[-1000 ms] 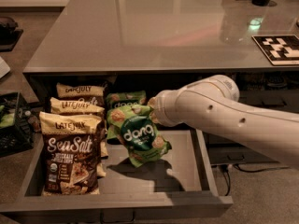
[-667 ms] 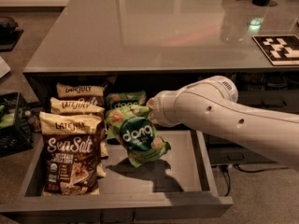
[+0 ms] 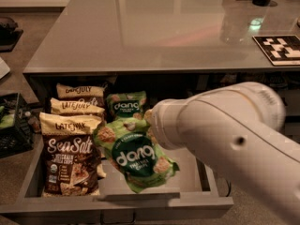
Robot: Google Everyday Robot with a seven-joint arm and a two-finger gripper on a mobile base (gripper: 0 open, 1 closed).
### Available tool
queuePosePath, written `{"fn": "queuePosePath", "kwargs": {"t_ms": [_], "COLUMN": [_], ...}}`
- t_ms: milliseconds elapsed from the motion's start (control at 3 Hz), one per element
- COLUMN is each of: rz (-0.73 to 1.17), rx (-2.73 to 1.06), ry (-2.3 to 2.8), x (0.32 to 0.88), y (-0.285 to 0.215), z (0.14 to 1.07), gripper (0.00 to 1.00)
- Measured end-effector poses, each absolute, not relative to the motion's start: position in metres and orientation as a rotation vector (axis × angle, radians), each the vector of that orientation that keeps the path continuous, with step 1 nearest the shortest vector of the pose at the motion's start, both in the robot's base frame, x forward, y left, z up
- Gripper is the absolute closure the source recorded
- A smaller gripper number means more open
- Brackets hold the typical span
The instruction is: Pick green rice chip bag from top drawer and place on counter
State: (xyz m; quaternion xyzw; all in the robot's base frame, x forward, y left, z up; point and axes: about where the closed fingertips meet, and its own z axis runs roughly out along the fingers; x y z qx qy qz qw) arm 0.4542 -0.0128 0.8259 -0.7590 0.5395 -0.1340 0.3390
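The gripper [image 3: 151, 119] sits at the end of the white arm [image 3: 225, 125], which reaches in from the right over the open top drawer [image 3: 140, 203]. The wrist housing hides most of the gripper, which is clamped on the green chip bag.

The green rice chip bag [image 3: 136, 156] meets the gripper at its upper right corner. It is tilted, logo facing the camera, over the middle of the drawer, with its lower edge near the drawer front.

A second green dang bag [image 3: 125, 106] stands upright at the drawer's rear. A row of brown Late July bags [image 3: 70, 149] fills the left side.

The counter [image 3: 140, 32] lies above the drawer, with a black-and-white marker tile [image 3: 280, 48] at its right edge.
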Motion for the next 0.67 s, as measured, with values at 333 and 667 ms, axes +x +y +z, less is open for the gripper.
{"fn": "queuePosePath", "kwargs": {"t_ms": [333, 667], "rz": [-0.481, -0.521], "rx": [-1.992, -2.02], "ry": [1.415, 1.375], "x": [0.404, 0.382], "y": [-0.04, -0.032], "z": [0.895, 0.919], "gripper": [1.0, 1.0]}}
